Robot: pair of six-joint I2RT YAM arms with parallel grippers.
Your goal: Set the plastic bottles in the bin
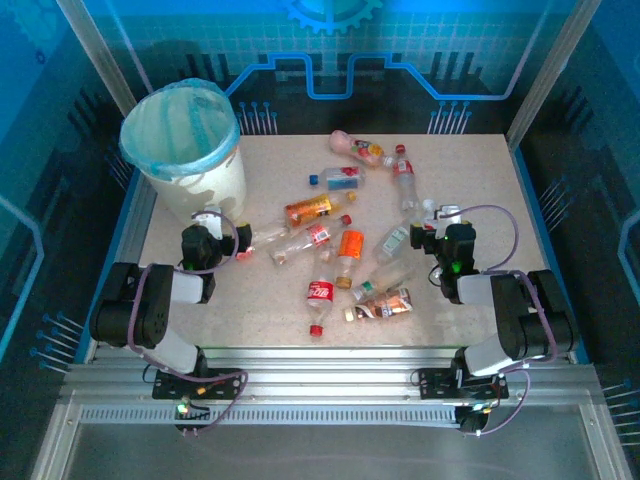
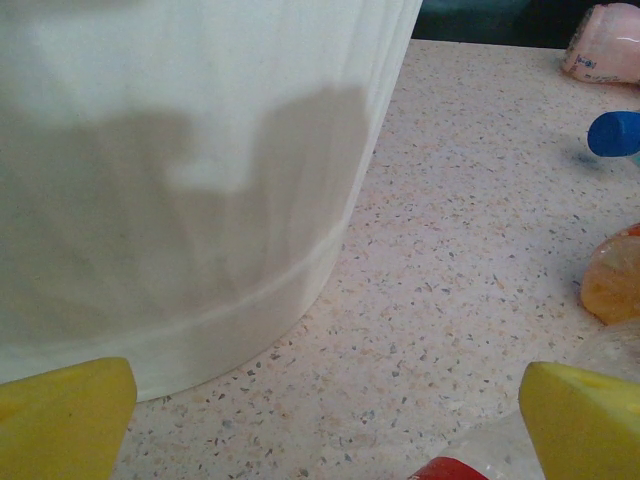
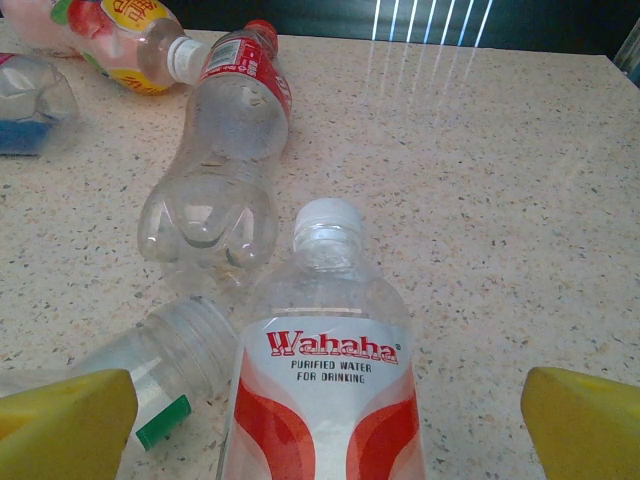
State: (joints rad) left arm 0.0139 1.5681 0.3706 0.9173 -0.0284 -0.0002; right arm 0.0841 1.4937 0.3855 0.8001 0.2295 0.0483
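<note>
The bin (image 1: 185, 150), a white bucket with a light-blue liner, stands at the table's far left. Several plastic bottles (image 1: 345, 250) lie scattered over the middle. My left gripper (image 1: 212, 222) is low by the bin's base and open. In the left wrist view its yellow fingertips (image 2: 60, 415) flank bare table, with the bin wall (image 2: 180, 200) close ahead and a red-capped bottle (image 2: 450, 468) at the bottom edge. My right gripper (image 1: 440, 222) is open. A white-capped Wahaha bottle (image 3: 325, 390) lies between its yellow fingertips (image 3: 585, 425), which stand apart from it.
A clear red-labelled bottle (image 3: 215, 170) and a green-labelled one (image 3: 150, 370) lie just left of the Wahaha bottle. In the left wrist view a blue cap (image 2: 612, 133), a pink bottle (image 2: 605, 45) and an orange bottle (image 2: 612, 280) sit to the right. Metal rails edge the table.
</note>
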